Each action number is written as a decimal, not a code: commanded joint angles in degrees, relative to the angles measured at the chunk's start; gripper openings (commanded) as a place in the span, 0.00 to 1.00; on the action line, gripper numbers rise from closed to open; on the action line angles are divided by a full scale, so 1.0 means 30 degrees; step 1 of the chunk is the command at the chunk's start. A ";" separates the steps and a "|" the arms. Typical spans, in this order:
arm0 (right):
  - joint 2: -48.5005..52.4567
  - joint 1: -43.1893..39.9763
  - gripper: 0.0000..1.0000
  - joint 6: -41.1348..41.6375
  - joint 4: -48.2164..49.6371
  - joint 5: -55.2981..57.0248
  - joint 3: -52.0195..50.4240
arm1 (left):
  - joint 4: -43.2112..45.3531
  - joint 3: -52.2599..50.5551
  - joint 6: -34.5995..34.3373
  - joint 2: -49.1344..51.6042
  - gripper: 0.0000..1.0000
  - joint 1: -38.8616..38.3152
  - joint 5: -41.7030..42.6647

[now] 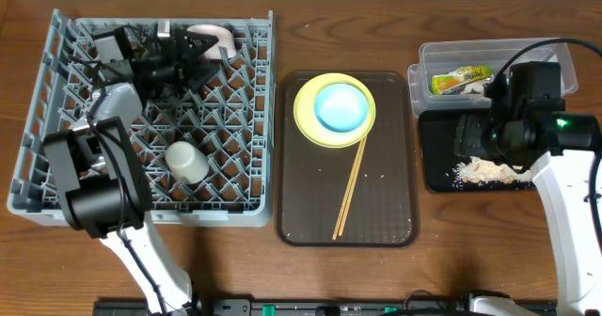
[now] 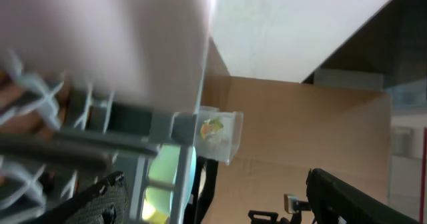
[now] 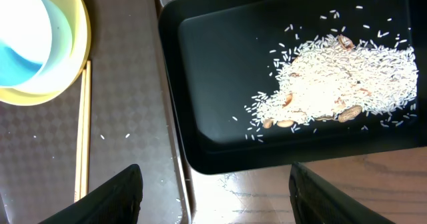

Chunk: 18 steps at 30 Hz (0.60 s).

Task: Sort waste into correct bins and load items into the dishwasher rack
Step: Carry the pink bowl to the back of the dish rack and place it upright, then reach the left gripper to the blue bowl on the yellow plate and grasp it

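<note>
Counter [image 1: 442, 15]: dark wood, carries everything. Dishwasher rack [image 1: 56, 118]: grey pegged crate, just left of the brown serving tray [image 1: 386, 213], the reference for all entries. Clear tub [image 1: 555, 53]: right of the serving tray, far side; holds the snack wrapper [image 1: 461, 78]. Black tray [image 3: 213, 64]: hard against the serving tray's right edge; holds the rice scraps [image 3: 340, 71]. Left gripper [image 2: 217, 184]: well left of the serving tray, over the rack's far rows; fingers spread wide, nothing between them. Right gripper [image 3: 215, 177]: right of the serving tray, above the black tray; fingers likewise apart and empty. Plate [image 1: 306, 118]: yellow-green, on the serving tray's far half. Blue bowl [image 1: 340, 106]: sitting in the plate. Whitish-pink bowl [image 1: 212, 36]: in the rack's far row, left of the serving tray's far corner, right beside the left fingers. White cup [image 1: 188, 162]: among the pegs, left of the serving tray's middle. Chopsticks [image 1: 353, 186]: on the serving tray, running side by side from the plate's near edge toward the near end. Handling note: the step looks like taking hold of the pink bowl. Close the left fingers on its rim and rise above the pegs before travelling. The blue bowl should come off the plate first.
</note>
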 commanded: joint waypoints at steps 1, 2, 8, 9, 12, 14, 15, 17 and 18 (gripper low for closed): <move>-0.0138 -0.0138 0.68 0.0058 -0.0029 -0.0015 0.0153 | -0.2696 0.0080 0.4022 -0.1690 0.87 -0.0029 -0.2135; -0.0138 -0.0138 0.69 0.0058 -0.0022 -0.0015 0.0153 | -0.3818 0.0080 0.4954 -0.2178 0.87 -0.0036 -0.2878; -0.0138 -0.0138 0.72 0.0051 -0.0015 -0.0015 0.0153 | -0.8568 0.0080 0.9245 -0.5566 0.88 -0.0736 -0.6244; -0.0138 -0.0138 0.74 0.0051 -0.0015 -0.0015 0.0153 | -0.8969 0.0080 0.9602 -0.6084 0.88 -0.0984 -0.6827; -0.0138 -0.0138 0.76 0.0051 -0.0022 -0.0015 0.0153 | -0.9959 0.0080 1.0477 -0.7599 0.88 -0.2186 -0.9136; -0.0138 -0.0138 0.76 0.0051 -0.0022 -0.0015 0.0153 | -1.0579 0.0080 1.1016 -0.8393 0.88 -0.3366 -1.1081; -0.0138 -0.0138 0.76 0.0051 -0.0029 -0.0007 0.0153 | -1.0914 0.0080 1.1300 -0.8714 0.88 -0.4146 -1.2254; -0.0138 -0.0138 0.76 0.0058 -0.0029 -0.0015 0.0153 | -1.1366 0.0080 1.1715 -0.9034 0.88 -0.5574 -1.4083; -0.0138 -0.0138 0.76 0.0051 -0.0044 -0.0007 0.0153 | -1.1540 0.0080 1.1948 -0.9063 0.88 -0.6455 -1.4987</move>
